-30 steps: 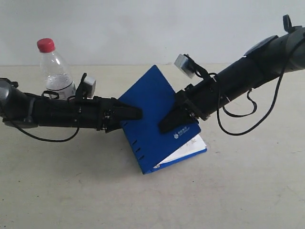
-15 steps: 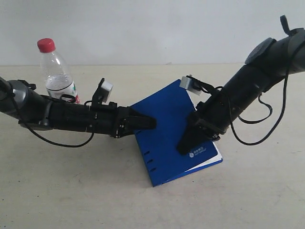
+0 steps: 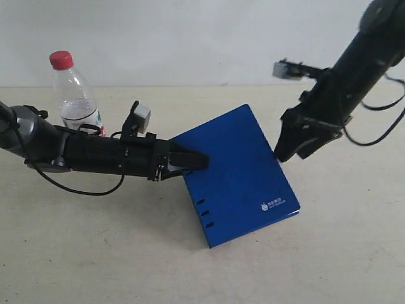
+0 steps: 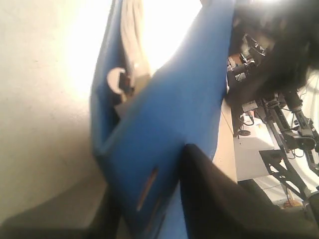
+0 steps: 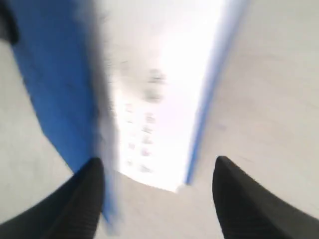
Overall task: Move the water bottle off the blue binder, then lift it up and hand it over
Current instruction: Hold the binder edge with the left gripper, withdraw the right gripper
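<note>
Beige counter (image 3: 329, 253), pale wall (image 3: 190, 38). Left fingers (image 3: 193, 160) pinch the blue binder (image 3: 240, 171) at one edge mid-frame; right fingers (image 3: 291, 147) gape empty, upper right. That lone pinch may slip; the left arm (image 3: 76, 152) could topple the water bottle (image 3: 74, 95), upper left.

Beige matte worktop (image 3: 95, 259) filling the lower frame, faint shadows on it; plain white wall (image 3: 190, 38) across the top; blurred dark stands (image 4: 294, 134) behind, left wrist view

The right gripper (image 3: 290, 151) has let go of the blue binder (image 3: 237, 174), spread its jaws and moved sideways clear. The binder is still partly open, while the left gripper (image 3: 197, 161) has narrowed onto its edge.
</note>
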{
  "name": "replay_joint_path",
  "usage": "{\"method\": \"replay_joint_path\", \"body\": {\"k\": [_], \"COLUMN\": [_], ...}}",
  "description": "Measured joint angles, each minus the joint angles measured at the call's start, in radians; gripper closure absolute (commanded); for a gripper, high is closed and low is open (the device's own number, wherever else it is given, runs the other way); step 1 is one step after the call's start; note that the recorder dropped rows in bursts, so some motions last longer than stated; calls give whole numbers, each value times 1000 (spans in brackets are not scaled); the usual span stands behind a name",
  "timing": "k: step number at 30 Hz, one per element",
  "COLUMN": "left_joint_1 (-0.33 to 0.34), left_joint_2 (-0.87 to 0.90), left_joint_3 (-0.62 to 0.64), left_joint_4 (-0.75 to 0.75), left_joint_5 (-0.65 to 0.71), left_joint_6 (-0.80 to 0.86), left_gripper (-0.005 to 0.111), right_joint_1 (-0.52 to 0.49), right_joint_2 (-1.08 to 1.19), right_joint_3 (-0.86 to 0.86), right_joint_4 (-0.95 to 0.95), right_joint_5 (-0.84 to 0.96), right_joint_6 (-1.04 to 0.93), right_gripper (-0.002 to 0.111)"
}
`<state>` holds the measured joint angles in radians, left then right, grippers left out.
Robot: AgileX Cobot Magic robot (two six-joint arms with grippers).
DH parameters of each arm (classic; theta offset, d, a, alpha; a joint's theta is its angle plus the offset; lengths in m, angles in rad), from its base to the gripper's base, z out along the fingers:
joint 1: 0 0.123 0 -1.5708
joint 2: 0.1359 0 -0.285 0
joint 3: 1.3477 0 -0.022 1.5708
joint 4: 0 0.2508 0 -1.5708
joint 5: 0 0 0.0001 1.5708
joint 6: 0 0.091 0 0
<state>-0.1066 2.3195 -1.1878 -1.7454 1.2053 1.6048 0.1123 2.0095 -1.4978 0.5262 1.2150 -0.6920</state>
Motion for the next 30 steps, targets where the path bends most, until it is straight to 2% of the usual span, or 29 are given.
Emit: {"method": "replay_joint_path", "body": {"k": [4, 6, 7, 9, 11, 20, 27, 30], "left_joint_1": [9, 11, 11, 13, 13, 13, 13, 13], "left_joint_2": [0, 0, 0, 0, -2, -5, -5, -5], "left_joint_3": [0, 0, 0, 0, 0, 0, 0, 0], "left_joint_4": [4, 9, 17, 31, 43, 35, 28, 28], "left_joint_5": [4, 4, 4, 7, 7, 7, 5, 5], "left_joint_6": [-5, -6, -8, -18, -25, -57, -77, -82], "left_gripper": [102, 102, 102, 102, 102, 102, 102, 101], "right_joint_1": [-108, -138, -147, -154, -154, -130, -6, 42], "right_joint_2": [-20, -13, -5, 11, 37, 166, 180, 180], "right_joint_3": [-1, 29, 48, 81, 111, 135, 136, 136], "right_joint_4": [38, 113, 152, 197, 222, 397, 395, 395], "right_joint_5": [-13, -47, -66, -102, -129, -192, -478, -543], "right_joint_6": [50, 34, 11, -19, -38, -235, -253, -247], "right_gripper": [53, 60, 66, 90, 108, 109, 109, 109]}}
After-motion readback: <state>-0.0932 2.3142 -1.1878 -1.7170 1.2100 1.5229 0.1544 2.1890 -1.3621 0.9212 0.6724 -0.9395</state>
